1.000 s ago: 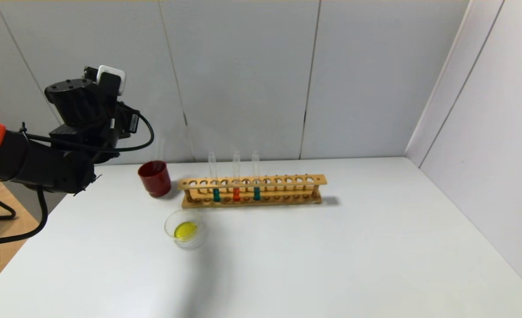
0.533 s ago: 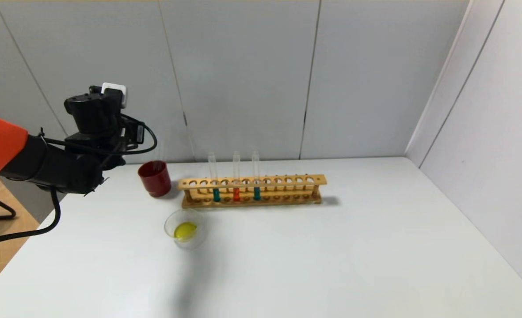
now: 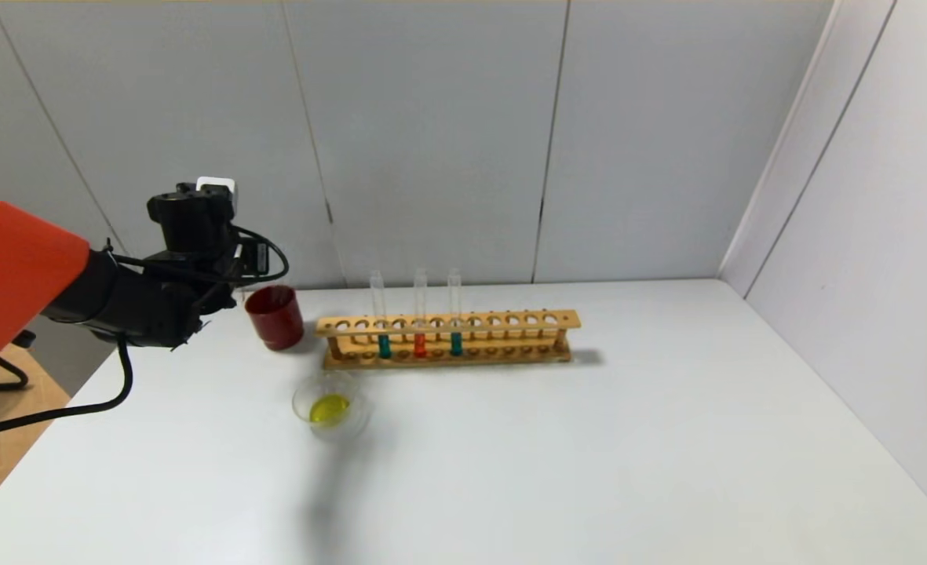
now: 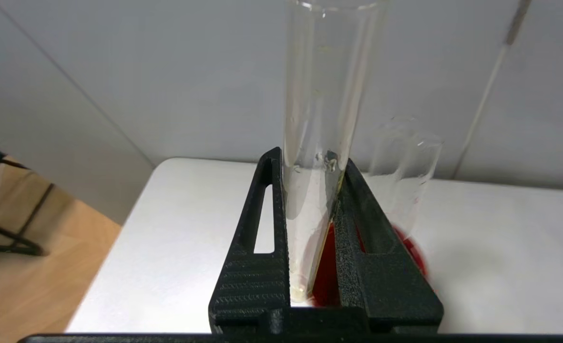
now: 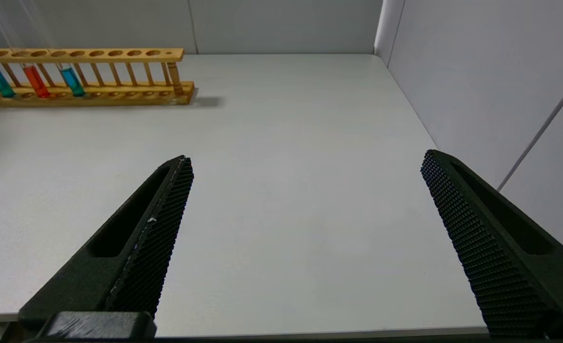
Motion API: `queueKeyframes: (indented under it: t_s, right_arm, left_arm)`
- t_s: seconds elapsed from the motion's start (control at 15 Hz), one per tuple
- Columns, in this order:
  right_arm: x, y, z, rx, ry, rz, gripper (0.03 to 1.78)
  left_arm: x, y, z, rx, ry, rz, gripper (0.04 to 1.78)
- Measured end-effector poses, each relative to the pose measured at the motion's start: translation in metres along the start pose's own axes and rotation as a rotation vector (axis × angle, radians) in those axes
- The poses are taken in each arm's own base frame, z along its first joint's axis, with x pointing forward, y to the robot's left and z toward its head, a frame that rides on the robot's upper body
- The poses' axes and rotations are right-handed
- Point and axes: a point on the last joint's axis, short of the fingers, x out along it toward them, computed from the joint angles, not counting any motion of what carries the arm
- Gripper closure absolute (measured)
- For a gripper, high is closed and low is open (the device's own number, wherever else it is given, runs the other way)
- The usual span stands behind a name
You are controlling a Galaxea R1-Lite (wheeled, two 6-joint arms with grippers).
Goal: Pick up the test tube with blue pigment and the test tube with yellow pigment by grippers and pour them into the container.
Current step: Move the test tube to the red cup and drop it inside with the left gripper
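My left gripper [image 4: 310,159] is shut on an upright clear test tube [image 4: 326,95] that holds only a yellowish trace at its bottom. It hangs at the red cup [image 3: 275,316], with the cup's red showing between the fingers [image 4: 326,271]. In the head view this gripper [image 3: 224,286] is just left of the cup. The container [image 3: 330,406], a low clear beaker, holds yellow liquid. Two tubes with blue pigment [image 3: 385,345] [image 3: 456,344] stand in the wooden rack [image 3: 510,322]. My right gripper [image 5: 305,162] is open and empty, high over the table's near right part.
A tube with orange-red liquid [image 3: 420,345] stands between the two blue ones. Another clear empty tube [image 4: 405,166] stands in the red cup. The rack also shows in the right wrist view [image 5: 119,55]. Grey walls close the back and right sides.
My left arm has moved right and down with the clear tube, from high at the left to just beside the red cup. Rack, beaker and cup have not moved.
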Motion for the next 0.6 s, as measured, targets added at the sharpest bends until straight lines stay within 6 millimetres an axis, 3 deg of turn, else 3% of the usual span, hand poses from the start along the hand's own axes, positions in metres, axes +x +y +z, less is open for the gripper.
queueKeyframes:
  t_s: [0.6]
  right_arm:
    - [0.0000, 0.0000, 0.0000, 0.000, 0.000, 0.000, 0.06]
  left_arm:
    - [0.0034, -0.0099, 0.0023, -0.069, -0.017, -0.050, 1.50]
